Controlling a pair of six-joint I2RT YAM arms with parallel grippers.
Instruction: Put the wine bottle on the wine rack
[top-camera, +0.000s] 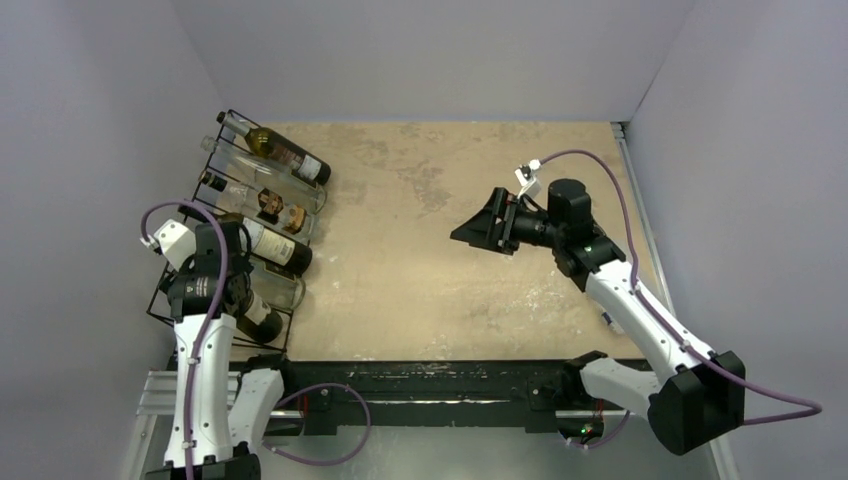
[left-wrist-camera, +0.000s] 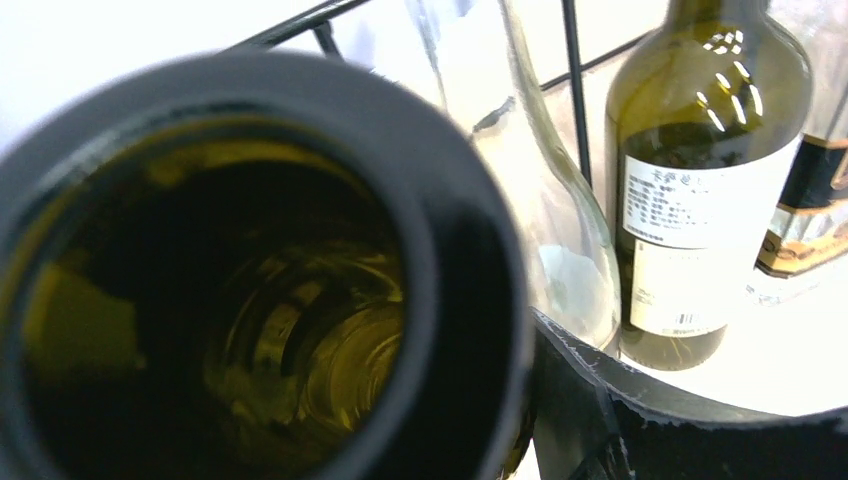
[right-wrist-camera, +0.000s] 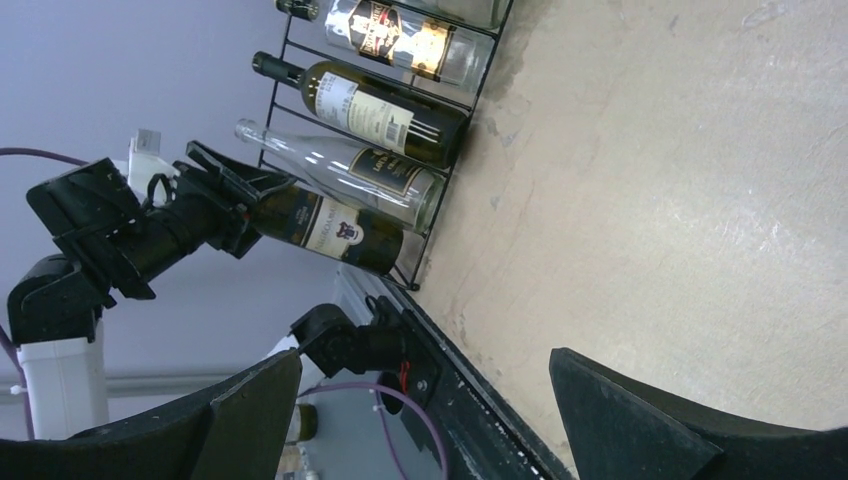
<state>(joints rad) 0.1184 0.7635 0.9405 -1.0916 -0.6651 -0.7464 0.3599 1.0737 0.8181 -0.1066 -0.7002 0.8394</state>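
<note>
Left arm holds the bottle at the rack's nearest slot.

In the right wrist view the left fingers pinch the shoulder of the dark bottle. It lies at middle left, just below a clear bottle, with its base at the edge of the rack. Whether it rests on the wires is hard to tell. The right fingers are spread and empty, above the desk at centre right of the top view.
</note>
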